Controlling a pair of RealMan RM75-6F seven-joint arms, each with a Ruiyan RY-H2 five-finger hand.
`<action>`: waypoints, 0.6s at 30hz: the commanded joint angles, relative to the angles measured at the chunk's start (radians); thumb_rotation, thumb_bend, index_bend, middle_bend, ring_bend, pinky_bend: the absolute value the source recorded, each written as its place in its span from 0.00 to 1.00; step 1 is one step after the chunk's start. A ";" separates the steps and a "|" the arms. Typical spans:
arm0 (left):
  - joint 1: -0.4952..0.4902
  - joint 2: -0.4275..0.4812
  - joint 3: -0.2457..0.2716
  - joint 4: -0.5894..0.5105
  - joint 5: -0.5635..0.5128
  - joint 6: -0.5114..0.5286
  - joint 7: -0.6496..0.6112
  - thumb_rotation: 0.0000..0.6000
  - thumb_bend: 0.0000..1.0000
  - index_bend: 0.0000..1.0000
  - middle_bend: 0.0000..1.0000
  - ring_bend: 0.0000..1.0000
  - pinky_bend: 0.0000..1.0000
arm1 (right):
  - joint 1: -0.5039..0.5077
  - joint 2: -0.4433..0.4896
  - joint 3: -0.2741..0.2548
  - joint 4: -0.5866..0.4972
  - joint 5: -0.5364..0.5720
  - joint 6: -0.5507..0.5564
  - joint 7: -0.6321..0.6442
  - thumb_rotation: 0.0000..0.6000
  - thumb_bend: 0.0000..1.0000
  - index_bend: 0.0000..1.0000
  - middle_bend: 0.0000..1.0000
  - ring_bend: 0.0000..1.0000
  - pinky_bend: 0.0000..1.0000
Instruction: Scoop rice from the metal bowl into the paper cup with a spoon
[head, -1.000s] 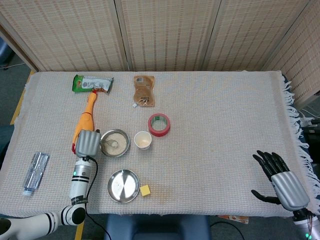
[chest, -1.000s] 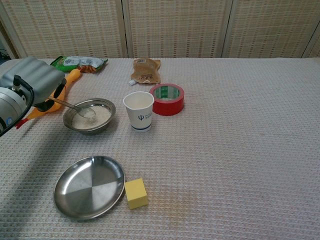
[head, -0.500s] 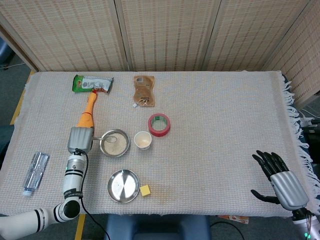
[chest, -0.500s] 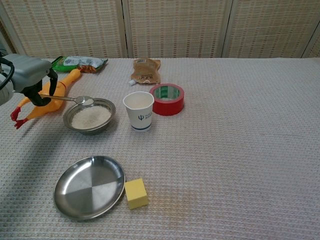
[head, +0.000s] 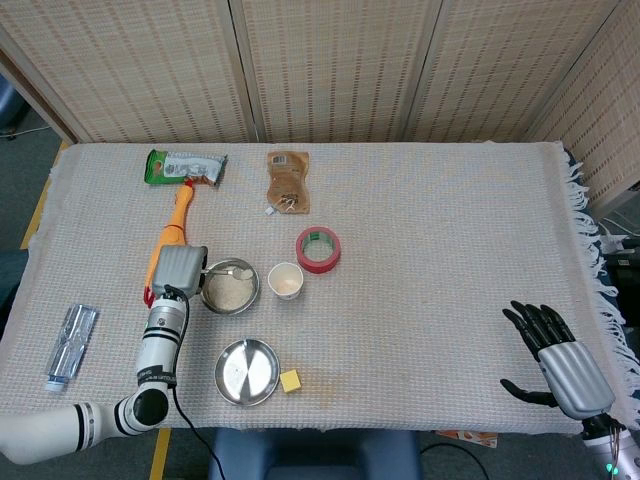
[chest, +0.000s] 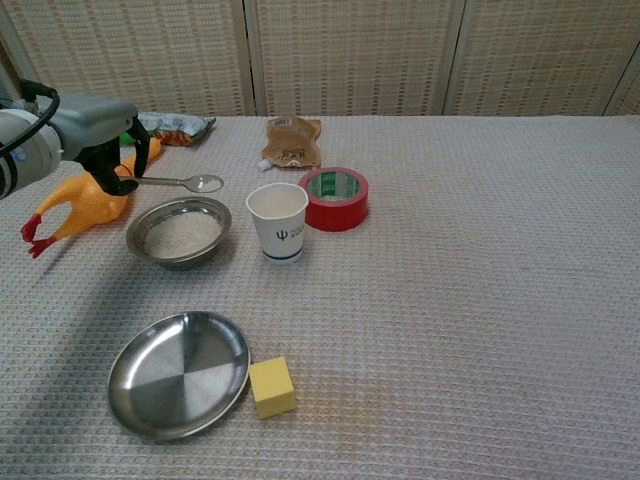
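My left hand (chest: 95, 130) (head: 178, 268) grips the handle of a metal spoon (chest: 185, 183) (head: 232, 270). The spoon is held level above the metal bowl (chest: 178, 231) (head: 230, 288), its head pointing toward the paper cup (chest: 278, 221) (head: 286, 280). White rice fills the bowl's bottom; a little rice lies in the spoon's head. The white cup stands upright just right of the bowl, apart from the spoon. At the table's right front edge, my right hand (head: 560, 360) is open with its fingers spread and holds nothing.
A red tape roll (chest: 335, 197) lies behind the cup. A yellow rubber chicken (chest: 85, 205) lies left of the bowl. An empty metal plate (chest: 178, 373) and a yellow cube (chest: 271, 387) sit in front. A brown pouch (chest: 291, 141), green packet (head: 184, 167) and plastic bottle (head: 71, 346) lie further off.
My left hand lifted the spoon out of the rice and carried it up and right, so its head now hangs over the bowl's cup-side rim. The right hand stayed still.
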 joint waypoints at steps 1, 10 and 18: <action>-0.037 -0.020 0.014 0.001 -0.009 0.021 0.027 1.00 0.43 0.87 1.00 1.00 1.00 | 0.003 0.000 0.000 0.001 0.002 -0.005 0.002 0.84 0.11 0.00 0.00 0.00 0.00; -0.116 -0.087 0.059 0.043 0.021 0.087 0.083 1.00 0.43 0.87 1.00 1.00 1.00 | 0.006 0.007 0.000 0.005 0.006 -0.008 0.019 0.84 0.11 0.00 0.00 0.00 0.00; -0.150 -0.155 0.133 0.125 0.152 0.155 0.112 1.00 0.43 0.87 1.00 1.00 1.00 | 0.005 0.011 -0.001 0.004 0.001 -0.004 0.024 0.84 0.11 0.00 0.00 0.00 0.00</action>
